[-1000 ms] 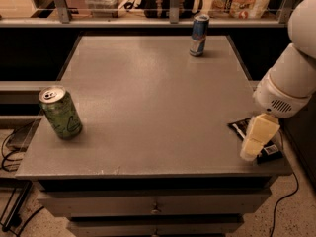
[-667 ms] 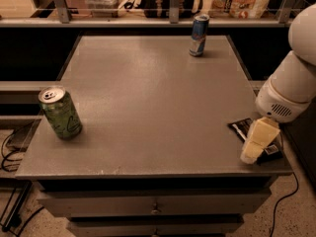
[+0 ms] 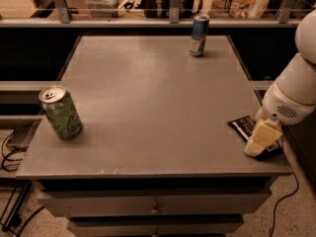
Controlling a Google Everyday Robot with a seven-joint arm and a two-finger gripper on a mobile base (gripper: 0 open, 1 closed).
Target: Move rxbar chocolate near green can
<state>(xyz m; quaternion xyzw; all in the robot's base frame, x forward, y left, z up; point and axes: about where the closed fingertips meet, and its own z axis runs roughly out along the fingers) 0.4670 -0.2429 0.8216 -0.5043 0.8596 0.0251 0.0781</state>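
Observation:
The rxbar chocolate [image 3: 243,126] lies flat near the table's right front corner; its black wrapper with white lettering is partly covered by my gripper. My gripper [image 3: 262,139], with cream-coloured fingers, sits right over the bar's near end, low at the table surface. The green can [image 3: 61,112] stands upright near the left front edge of the table, far from the bar.
A slim blue-and-silver can [image 3: 198,35] stands at the back of the grey table [image 3: 148,93], right of centre. A shelf with bags and boxes runs behind the table. Drawers sit below the front edge. Cables lie on the floor at both sides.
The gripper has stayed over the bar's near end, shifting very slightly. The bar and both cans have not moved.

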